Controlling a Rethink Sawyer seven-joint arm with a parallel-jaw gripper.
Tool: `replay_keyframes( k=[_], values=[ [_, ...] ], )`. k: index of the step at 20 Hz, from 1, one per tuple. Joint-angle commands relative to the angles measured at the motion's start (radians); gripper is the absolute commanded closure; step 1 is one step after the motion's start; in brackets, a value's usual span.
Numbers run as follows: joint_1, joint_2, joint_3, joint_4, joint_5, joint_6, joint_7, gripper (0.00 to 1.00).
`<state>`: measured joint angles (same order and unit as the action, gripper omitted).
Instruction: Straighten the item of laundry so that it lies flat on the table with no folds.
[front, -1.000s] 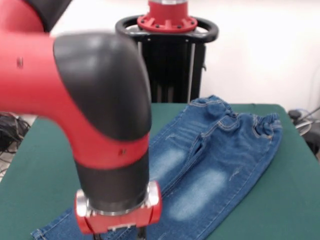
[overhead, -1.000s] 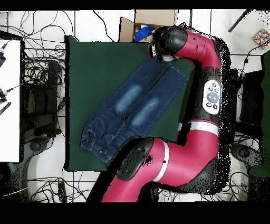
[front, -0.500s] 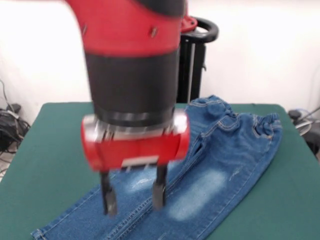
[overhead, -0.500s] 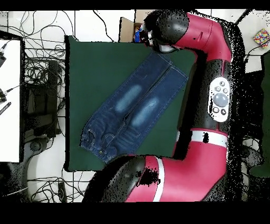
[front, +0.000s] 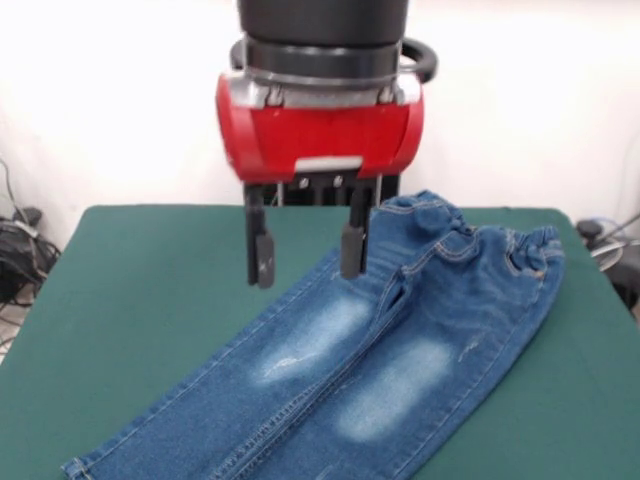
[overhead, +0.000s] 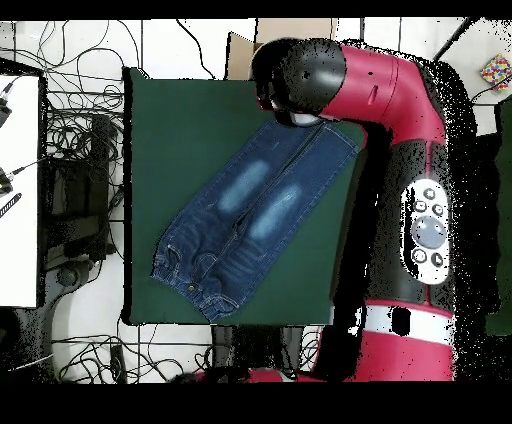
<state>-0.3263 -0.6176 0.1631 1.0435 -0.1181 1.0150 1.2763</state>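
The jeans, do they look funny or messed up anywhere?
Mostly fine. The jeans lie spread out, slanted across the table, with only the waistband bunched and rumpled. The open gripper holds nothing.

Bright even light, washed-out white wall, soft focus, faint shadows.

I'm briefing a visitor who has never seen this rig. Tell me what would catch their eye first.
The red and black end effector dominates the front view, hanging open above the table with nothing held. Under it, blue jeans with pale thigh patches lie diagonally across the green top, waistband still bunched at the far right.
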Motion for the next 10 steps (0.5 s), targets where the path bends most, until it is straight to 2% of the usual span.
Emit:
replay_keyframes(
  k=[1, 5, 10],
  values=[
    [-0.011, -0.074, -0.002, 0.312, 0.024, -0.144, 0.172, 0.00],
    [-0.017, -0.093, 0.003, 0.348, 0.022, -0.173, 0.159, 0.00],
    [-0.021, -0.071, 0.011, 0.335, 0.011, -0.198, 0.144, 0.00]
  ],
)
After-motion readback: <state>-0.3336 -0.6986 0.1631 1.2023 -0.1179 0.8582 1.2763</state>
